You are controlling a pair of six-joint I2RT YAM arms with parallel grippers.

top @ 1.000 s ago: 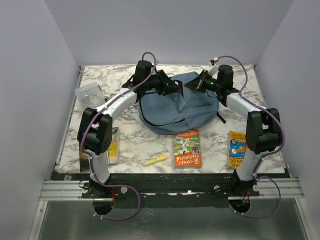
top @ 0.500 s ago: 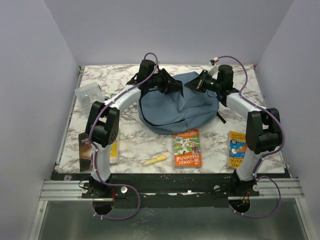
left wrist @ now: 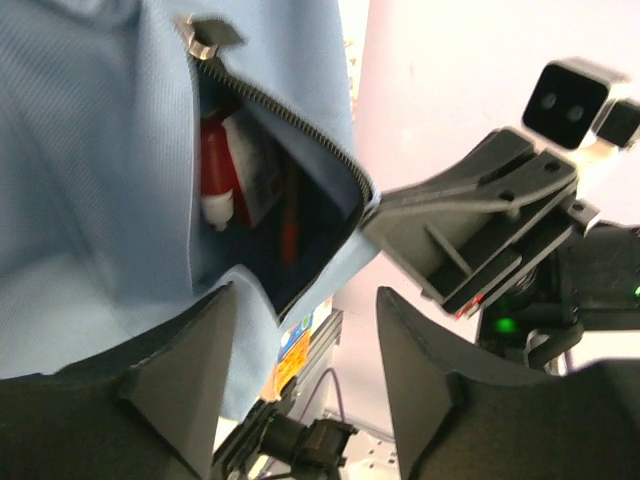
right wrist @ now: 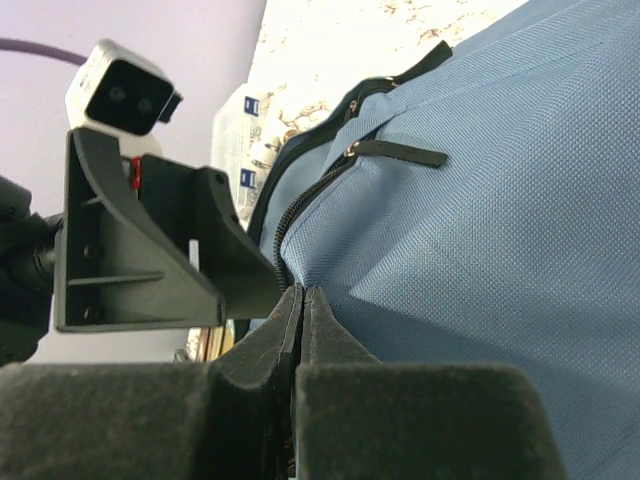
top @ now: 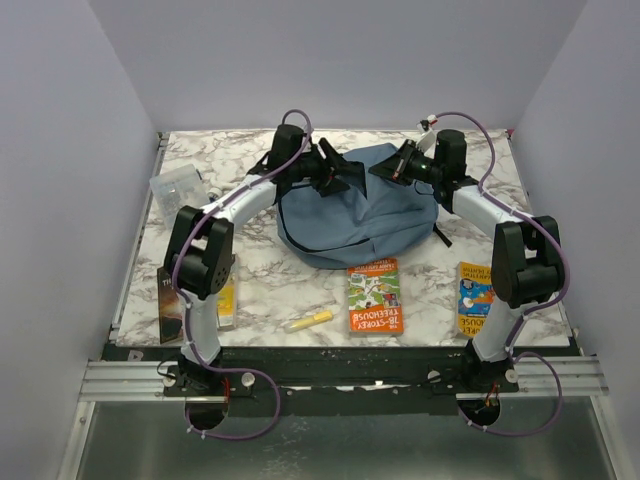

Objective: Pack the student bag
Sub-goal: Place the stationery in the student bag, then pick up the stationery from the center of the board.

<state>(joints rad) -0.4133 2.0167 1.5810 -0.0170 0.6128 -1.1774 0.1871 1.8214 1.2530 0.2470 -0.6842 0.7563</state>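
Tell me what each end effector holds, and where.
Right end effector pinches the bag at its zipper opening's edge; left end effector, open, holds nothing.

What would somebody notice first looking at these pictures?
A big blue bag sits in the middle of the table. The right pincer pinches its unzipped edge while the left pincer gapes beside the opening. A bright book lies in front of it.

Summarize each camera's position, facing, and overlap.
Top external: fixed above, behind the bases, looking down at the table; both arms, student bag between them.
Left wrist: looks past the open left gripper into the bag's unzipped opening; right gripper opposite.
Right wrist: looks past the shut right gripper, pinching the bag, toward the left gripper.
Shared: both wrists see the zipper.
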